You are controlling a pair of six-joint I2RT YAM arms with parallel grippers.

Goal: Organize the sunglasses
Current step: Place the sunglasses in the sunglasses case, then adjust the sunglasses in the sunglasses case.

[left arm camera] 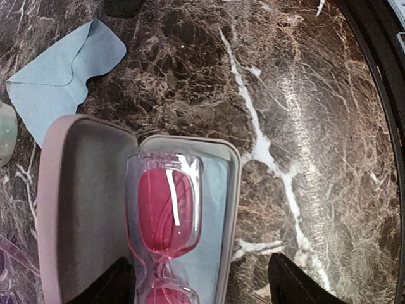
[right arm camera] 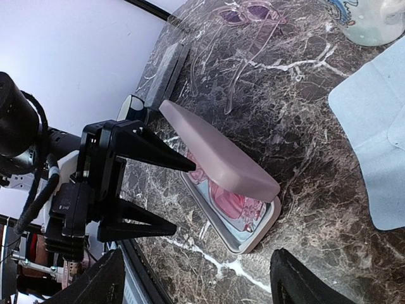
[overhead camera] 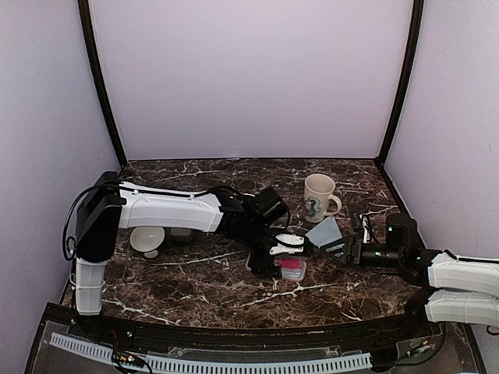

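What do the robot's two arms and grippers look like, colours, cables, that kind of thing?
The left arm and right arm have smooth white shells joined by black joints. A black cable loops beside the left arm's shoulder. The left gripper is matte black with two pointed, wedge-shaped fingers; the right gripper has the same black fingers. No markings are readable.

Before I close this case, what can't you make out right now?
Red sunglasses: the bottom edge cuts off the lower lens, left wrist view; the lid hides most of them, right wrist view.
Second pair: the top edge cuts it off, right wrist view.
Case: the left gripper overlaps it, top view.
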